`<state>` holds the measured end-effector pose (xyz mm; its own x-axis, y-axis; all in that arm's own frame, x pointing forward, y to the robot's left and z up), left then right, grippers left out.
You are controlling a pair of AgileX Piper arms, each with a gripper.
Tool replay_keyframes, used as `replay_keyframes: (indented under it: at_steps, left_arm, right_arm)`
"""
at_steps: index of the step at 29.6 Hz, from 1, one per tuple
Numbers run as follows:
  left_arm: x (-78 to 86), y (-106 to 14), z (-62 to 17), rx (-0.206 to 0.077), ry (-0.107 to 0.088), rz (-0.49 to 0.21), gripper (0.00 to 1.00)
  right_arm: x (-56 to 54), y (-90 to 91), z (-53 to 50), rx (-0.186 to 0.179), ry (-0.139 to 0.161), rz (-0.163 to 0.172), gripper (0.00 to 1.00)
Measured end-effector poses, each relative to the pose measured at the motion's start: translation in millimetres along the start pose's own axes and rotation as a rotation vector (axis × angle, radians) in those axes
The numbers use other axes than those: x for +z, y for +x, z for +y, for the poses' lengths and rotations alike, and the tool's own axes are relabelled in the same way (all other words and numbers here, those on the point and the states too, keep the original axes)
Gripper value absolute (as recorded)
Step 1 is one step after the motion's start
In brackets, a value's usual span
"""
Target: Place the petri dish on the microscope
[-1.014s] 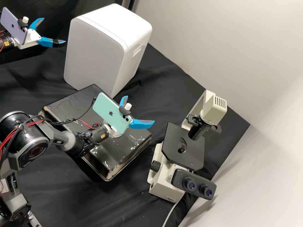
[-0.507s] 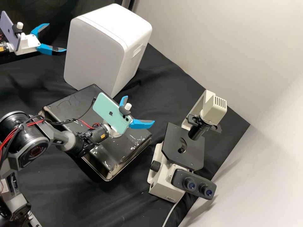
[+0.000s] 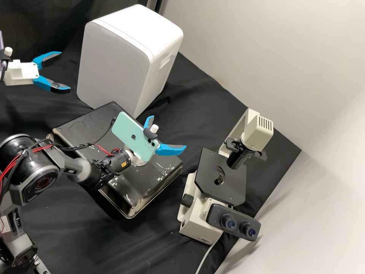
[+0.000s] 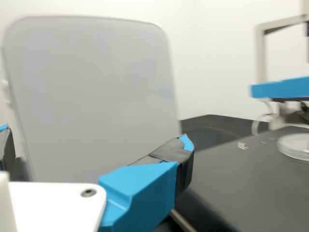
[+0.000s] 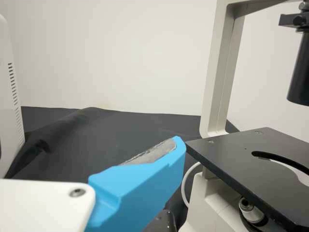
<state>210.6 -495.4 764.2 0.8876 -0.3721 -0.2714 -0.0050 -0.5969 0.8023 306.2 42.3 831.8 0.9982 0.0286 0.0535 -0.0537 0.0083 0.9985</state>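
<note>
Fingers (image 3: 49,84) of the left gripper (image 3: 64,71) are spread wide with nothing between them. I read this gripper as hanging above the bench cloth (image 3: 197,99), just beside the white box (image 3: 125,53).

Right gripper (image 3: 169,131): fingers likewise apart, empty, poised over the black tray (image 3: 152,186), tips pointing toward the microscope (image 3: 194,213).

Petri dish (image 4: 295,145): in the left wrist view it lies flat on a dark surface, below the right gripper's blue finger (image 4: 280,89). Neither gripper touches it. I cannot tell its exact spot on the tray from the high view.

Microscope stage (image 3: 235,186): black plate, bare, beside the tray's right corner. In the right wrist view its edge sits just past my fingertip.
</note>
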Motion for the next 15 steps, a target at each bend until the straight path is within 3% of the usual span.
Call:
replay_keyframes:
  at_steps: [3,15]
  left_arm:
    - [9.0,-5.4,-5.3,-0.024,-0.002,-0.036,1.0]
    - [36.7,-32.9,-15.1,-0.062,0.061,-0.16,1.0]
  right_arm:
    - [0.0,0.0,0.0,0.0,0.0,0.0,1.0]
    - [0.0,0.0,0.0,0.0,0.0,0.0,1.0]
